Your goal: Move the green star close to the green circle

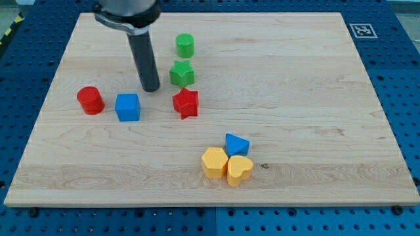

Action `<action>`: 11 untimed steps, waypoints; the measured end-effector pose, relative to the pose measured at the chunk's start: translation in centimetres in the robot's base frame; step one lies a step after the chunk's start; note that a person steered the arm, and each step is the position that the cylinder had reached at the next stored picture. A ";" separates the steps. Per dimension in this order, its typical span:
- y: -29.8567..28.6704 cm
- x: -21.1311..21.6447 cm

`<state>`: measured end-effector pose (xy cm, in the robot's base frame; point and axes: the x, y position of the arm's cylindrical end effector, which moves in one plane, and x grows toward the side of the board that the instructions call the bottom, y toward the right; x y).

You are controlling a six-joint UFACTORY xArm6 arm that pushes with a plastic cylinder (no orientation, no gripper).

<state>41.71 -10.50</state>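
Far left on the counter, the red cylinder and blue cube are sitting side by side. My tip is resting just left of the green star; there is no claw to report. The green circle is sitting just beyond the star, the red star nearer.
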 end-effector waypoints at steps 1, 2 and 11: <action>0.9 0.0; 2.0 0.0; 4.6 -0.9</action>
